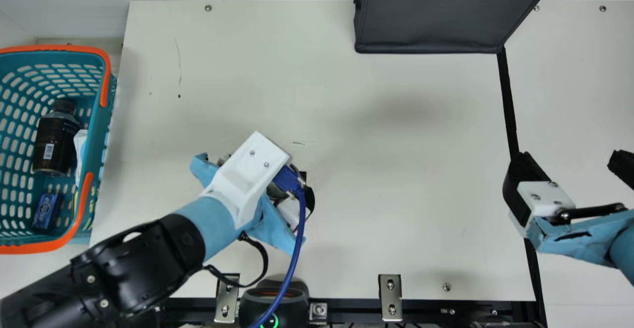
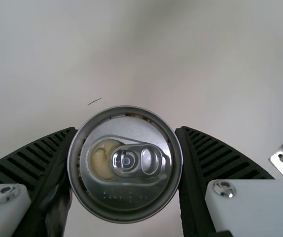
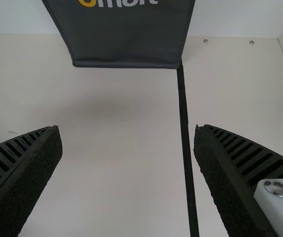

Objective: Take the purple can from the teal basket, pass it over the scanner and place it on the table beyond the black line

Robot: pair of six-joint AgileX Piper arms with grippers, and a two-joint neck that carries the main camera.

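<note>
My left gripper (image 1: 255, 169) is over the left-centre table, left of the black line (image 1: 507, 102). In the left wrist view, my left gripper (image 2: 126, 129) is shut on the can (image 2: 126, 165), its silver lid facing the camera; the can's side colour is hidden. The scanner (image 1: 273, 300), a black device with a green light, sits at the table's front edge, below that gripper in the main view. The teal basket (image 1: 100, 125) stands at the far left. Close to the line, my right gripper (image 1: 569, 162) stands open; its ribbed fingers are apart in the right wrist view, my right gripper (image 3: 127, 129) holding nothing.
A dark bag (image 1: 431, 26) stands at the back, beside the black line's far end. In the basket lie a dark bottle (image 1: 54, 142) and a small blue pack (image 1: 46, 210). Metal brackets (image 1: 390, 296) line the front edge. Bare table lies between the arms.
</note>
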